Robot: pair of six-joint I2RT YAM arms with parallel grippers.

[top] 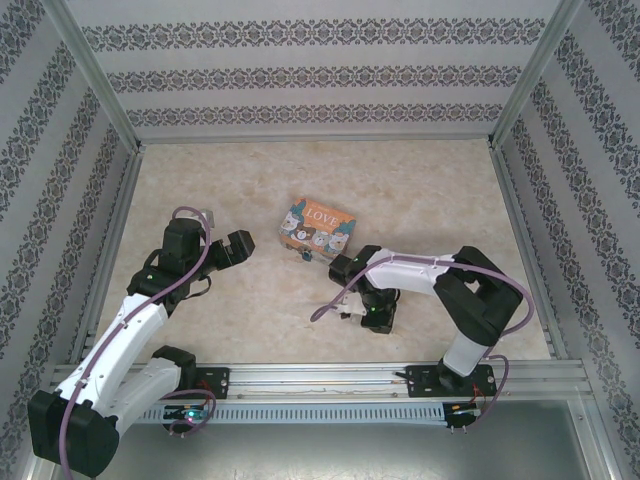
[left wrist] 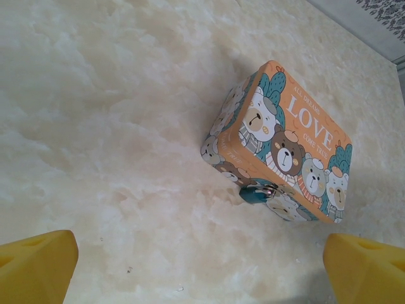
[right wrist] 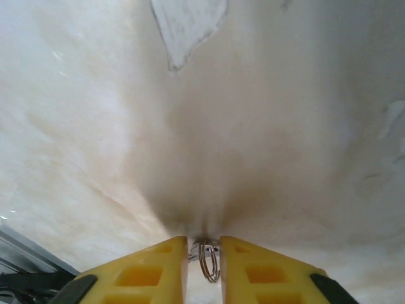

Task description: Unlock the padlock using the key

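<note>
Yellow right gripper (right wrist: 202, 244) is closing on the key's ring, jaws nearly shut, just beside the tin (left wrist: 285, 139). Padlock (left wrist: 256, 193) is hanging on the tin's front; left gripper (left wrist: 202, 278) is hovering with jaws wide. I'm guessing I'm mid-pickup, next needing keyhole alignment.

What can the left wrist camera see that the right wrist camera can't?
Left wrist: the tin with the padlock on its front, and the left fingers wide apart. Right wrist: the right fingers closing on a metal ring. Both: yellow fingers and the pale table.
</note>
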